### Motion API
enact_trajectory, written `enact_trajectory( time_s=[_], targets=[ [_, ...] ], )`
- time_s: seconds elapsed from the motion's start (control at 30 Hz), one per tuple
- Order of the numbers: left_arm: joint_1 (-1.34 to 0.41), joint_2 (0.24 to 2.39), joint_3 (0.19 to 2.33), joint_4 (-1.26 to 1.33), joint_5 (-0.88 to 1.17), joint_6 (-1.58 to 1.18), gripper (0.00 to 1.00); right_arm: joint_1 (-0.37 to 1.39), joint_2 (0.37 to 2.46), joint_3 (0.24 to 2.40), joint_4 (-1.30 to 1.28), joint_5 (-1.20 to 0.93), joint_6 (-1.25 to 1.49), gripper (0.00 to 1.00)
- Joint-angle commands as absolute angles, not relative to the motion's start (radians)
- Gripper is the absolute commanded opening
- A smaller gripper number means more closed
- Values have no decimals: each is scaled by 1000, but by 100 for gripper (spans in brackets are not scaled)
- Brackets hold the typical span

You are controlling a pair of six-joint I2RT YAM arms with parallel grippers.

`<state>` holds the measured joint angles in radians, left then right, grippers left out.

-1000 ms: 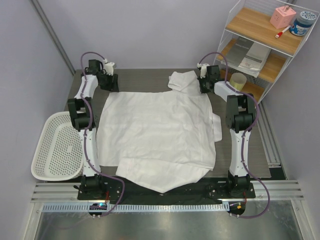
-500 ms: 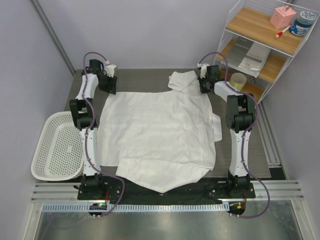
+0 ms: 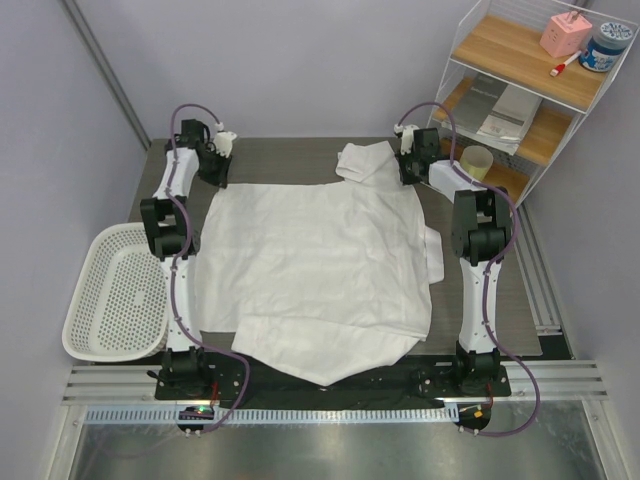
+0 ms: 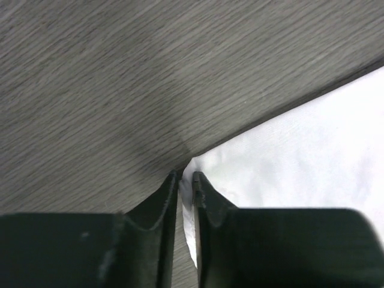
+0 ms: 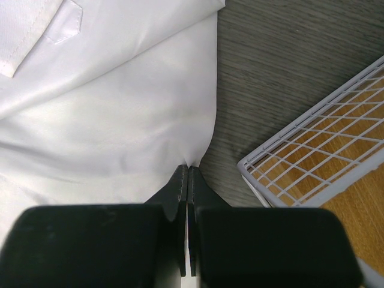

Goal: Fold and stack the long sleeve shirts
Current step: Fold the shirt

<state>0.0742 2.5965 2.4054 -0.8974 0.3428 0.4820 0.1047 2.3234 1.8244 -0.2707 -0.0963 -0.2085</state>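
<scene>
Two pinches held the long sleeve shirt (image 3: 320, 260): left gripper (image 4: 186, 176) and right gripper (image 5: 188, 168) clamped on its far edge. We favoured lifting evenly.

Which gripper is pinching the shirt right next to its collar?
The right gripper, at the far corner of the shirt by the collar and the wire rack. The left gripper pinches the opposite far corner beside bare table.

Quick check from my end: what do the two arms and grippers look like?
The left arm and right arm have white links with black joint housings. A purple-grey cable runs along each, looping above the wrist. The left gripper and right gripper have plain black fingers tapering to thin tips; no markings show.
</scene>
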Motion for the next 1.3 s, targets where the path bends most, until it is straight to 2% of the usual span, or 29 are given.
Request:
enact_trajectory(
  time_s=[0.0,0.1,0.47,1.27],
  targets=[
    [74,2550,2366,-824,374,502,7,107,2257,1868,-253,-117,-219,1],
    [77,2498,2307,-763,402,488,0,107,2231,1865,-250,-124,-216,1],
    [133,2323,2117,-643,525,500,0,95,2088,1755,-206,-155,-233,1],
    [215,2017,1684,-684,655,847,0,75,1766,1395,-238,-248,-290,1]
  ],
)
